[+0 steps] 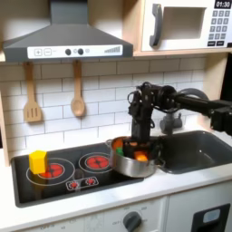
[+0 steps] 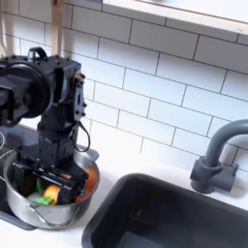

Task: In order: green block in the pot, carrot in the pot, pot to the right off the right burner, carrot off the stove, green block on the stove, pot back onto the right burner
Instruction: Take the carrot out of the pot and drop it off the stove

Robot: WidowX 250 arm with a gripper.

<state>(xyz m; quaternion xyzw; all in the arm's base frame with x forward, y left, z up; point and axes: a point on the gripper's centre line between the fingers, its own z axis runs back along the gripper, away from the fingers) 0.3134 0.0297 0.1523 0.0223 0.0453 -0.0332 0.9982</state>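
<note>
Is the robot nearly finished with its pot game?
Not yet. The pot holds something green and something orange, so both look loaded, and it sits by the sink. The gripper reaches inside, perhaps for the carrot. Emptying the pot and sliding it back remain.

1. My arm (image 1: 195, 101) reaches in from the first exterior view's right, forearm level, wrist bent straight down.
2. My gripper (image 2: 60, 186) points down in both exterior views; fingers (image 2: 41, 172) spread apart in the second exterior view; I cannot tell whether they grip anything.
</note>
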